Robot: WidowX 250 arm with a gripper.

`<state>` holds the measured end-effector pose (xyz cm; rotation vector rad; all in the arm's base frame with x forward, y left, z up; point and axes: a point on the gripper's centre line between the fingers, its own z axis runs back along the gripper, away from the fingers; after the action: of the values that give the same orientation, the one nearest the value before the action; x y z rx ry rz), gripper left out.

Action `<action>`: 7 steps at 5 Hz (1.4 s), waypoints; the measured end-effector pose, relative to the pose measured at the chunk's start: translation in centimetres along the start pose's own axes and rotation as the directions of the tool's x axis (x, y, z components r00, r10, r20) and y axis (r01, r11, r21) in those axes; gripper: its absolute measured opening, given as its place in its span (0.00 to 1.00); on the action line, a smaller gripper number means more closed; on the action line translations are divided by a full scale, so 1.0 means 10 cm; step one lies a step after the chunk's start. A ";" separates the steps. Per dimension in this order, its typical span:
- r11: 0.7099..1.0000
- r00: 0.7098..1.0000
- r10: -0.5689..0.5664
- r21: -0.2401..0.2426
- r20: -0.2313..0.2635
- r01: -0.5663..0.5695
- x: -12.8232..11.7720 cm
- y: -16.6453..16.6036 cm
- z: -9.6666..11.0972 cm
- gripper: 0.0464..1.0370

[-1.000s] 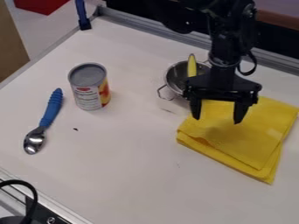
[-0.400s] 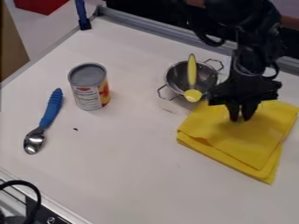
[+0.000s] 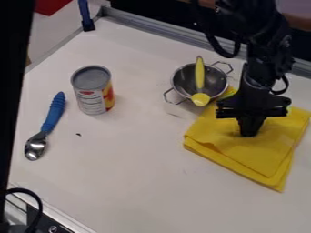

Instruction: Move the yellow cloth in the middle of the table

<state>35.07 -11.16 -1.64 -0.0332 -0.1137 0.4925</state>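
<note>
Transfer of a folded cloth, at the grasping stage. The yellow cloth (image 3: 255,152) lies flat in loose layers on the white bench (image 3: 133,173), off the middle, towards the railed far edge and well away from the left edge. The black gripper (image 3: 248,133) hangs down over the part of the cloth nearer that far edge; its two fingers stand narrow, side by side, with their tips at the fabric. A slight pucker beside the tips suggests that a fold is pinched between them, though how much is held cannot be told. The approach is therefore judged complete and the grasp as good as made; the lift, the carry to the middle and the release are left to do. Just beside the cloth, on its far-edge side, sits a metal pot (image 3: 180,82) with a yellow utensil (image 3: 200,75) laid in it; a low sideways drag might let a trailing layer catch a handle, so a modest lift before the carry seems advisable. The tin can (image 3: 91,91) and the blue-handled spoon (image 3: 53,113) lie towards the left edge, well apart from the cloth, and bound the open area available for setting it down.
</note>
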 end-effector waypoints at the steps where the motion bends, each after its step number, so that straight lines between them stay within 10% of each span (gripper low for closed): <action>1: 0.996 0.993 -0.089 0.007 -0.080 0.090 -0.15 0.08 -0.04 0.01; 4: 0.916 0.902 -0.396 -0.011 -0.173 0.400 -0.59 0.47 0.01 0.01; 7: 0.557 0.557 -0.828 0.029 -0.056 0.830 -0.69 0.98 0.06 0.01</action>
<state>24.34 -5.78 -2.30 0.0659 -0.0682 -0.4828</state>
